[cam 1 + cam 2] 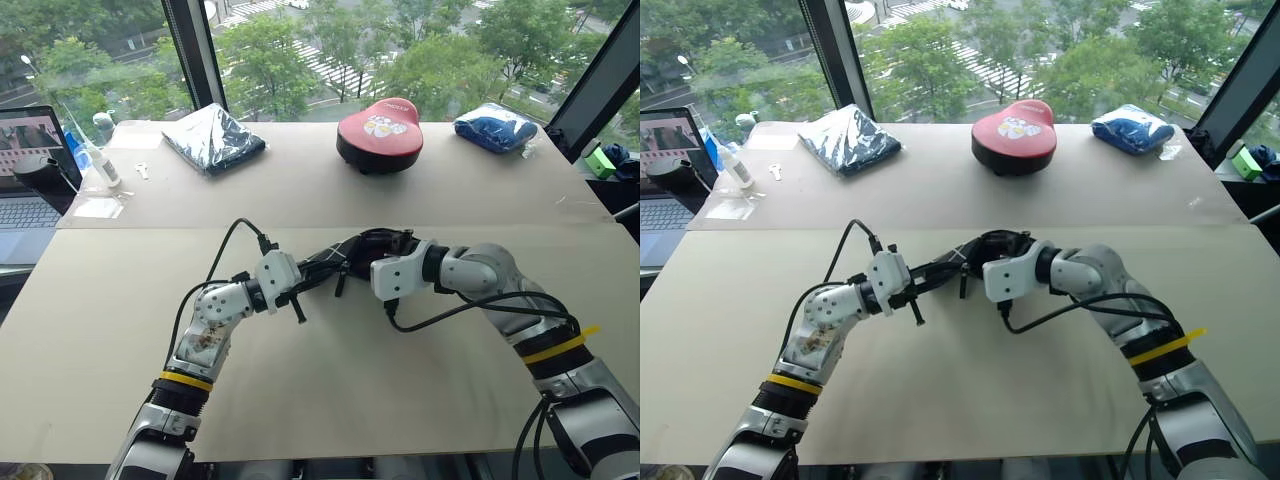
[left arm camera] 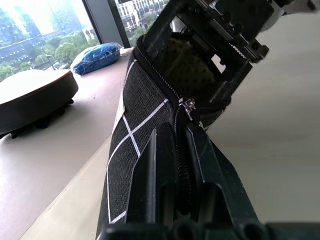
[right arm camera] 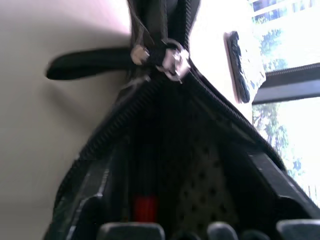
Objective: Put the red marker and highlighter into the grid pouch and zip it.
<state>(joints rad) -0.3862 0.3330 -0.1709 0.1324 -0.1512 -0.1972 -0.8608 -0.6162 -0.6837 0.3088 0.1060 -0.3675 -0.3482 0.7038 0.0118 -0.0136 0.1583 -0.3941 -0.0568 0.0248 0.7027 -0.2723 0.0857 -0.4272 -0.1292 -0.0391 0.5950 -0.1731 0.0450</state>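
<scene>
Black grid pouch (image 1: pixel 330 262) pinched by left end effector (image 2: pixel 176 150); right end effector (image 3: pixel 185 165) spread wide inside.

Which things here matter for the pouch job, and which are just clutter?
Job:
- grid pouch, held up, zipper part open
- red marker, inside pouch
- left gripper, shut on pouch
- right gripper

Clutter:
- red case
- blue bundle
- dark wrapped bundle
- laptop

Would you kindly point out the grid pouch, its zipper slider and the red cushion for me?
grid pouch (image 2: pixel 131 150), left wrist view, gridded fabric side.
zipper slider (image 3: pixel 173 59), right wrist view, metal slider body.
red cushion (image 1: pixel 380 124), left eye view, red top.
</scene>
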